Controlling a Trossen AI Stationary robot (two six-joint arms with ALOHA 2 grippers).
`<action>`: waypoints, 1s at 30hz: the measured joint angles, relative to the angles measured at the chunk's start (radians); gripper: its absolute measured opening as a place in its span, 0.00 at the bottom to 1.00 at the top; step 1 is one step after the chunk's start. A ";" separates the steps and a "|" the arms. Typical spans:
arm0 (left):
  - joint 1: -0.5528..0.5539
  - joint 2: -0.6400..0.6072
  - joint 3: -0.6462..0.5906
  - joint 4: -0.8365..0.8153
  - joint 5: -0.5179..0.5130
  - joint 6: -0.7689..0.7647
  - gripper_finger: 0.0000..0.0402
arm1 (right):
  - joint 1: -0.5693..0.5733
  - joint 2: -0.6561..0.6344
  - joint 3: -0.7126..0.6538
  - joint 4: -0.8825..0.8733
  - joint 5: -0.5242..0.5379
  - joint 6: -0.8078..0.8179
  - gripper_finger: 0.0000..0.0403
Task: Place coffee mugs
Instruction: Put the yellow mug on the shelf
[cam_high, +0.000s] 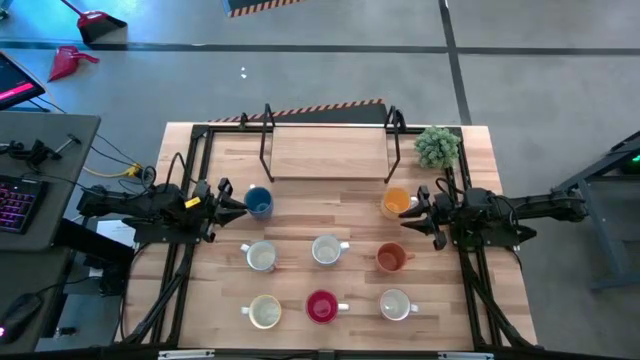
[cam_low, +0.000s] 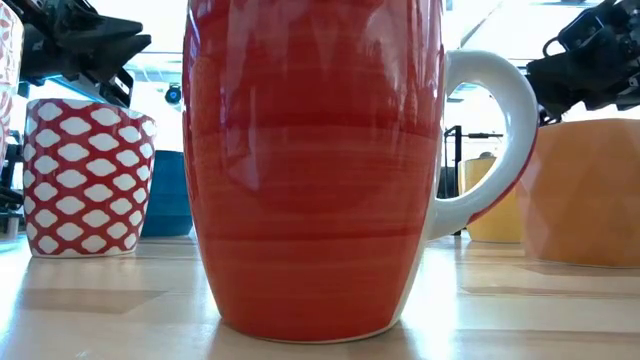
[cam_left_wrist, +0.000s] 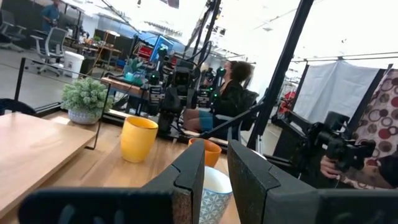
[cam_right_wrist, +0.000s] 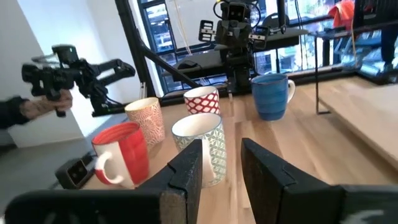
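Eight mugs stand upright on their bases on the wooden table in three rows. The far row has the blue mug (cam_high: 258, 202) and the yellow-orange mug (cam_high: 396, 203). The middle row holds two white mugs (cam_high: 261, 256) (cam_high: 327, 250) and the darker orange mug (cam_high: 390, 258). A cream mug (cam_high: 265, 312), the red mug (cam_high: 321, 306) and a white mug (cam_high: 395, 304) form the near row. My left gripper (cam_high: 238, 204) hovers just left of the blue mug, slightly open and empty. My right gripper (cam_high: 412, 213) hovers just right of the yellow-orange mug, also slightly open and empty.
A raised wooden shelf (cam_high: 330, 152) on black legs spans the table's far side, with a small green potted plant (cam_high: 437, 147) at its right end. Black frame rails run along both table sides. A person's hand holding a device (cam_right_wrist: 50, 81) shows beyond the table.
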 joint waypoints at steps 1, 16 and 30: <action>0.000 0.000 0.000 0.000 0.000 0.000 0.15 | 0.000 0.000 0.000 -0.006 0.000 0.013 0.23; 0.000 0.000 0.000 0.028 -0.109 -0.021 0.15 | 0.000 0.000 0.000 0.017 0.035 0.067 0.23; 0.002 0.032 0.037 0.177 -0.196 0.029 0.15 | 0.000 0.015 0.212 -0.065 0.186 0.106 0.23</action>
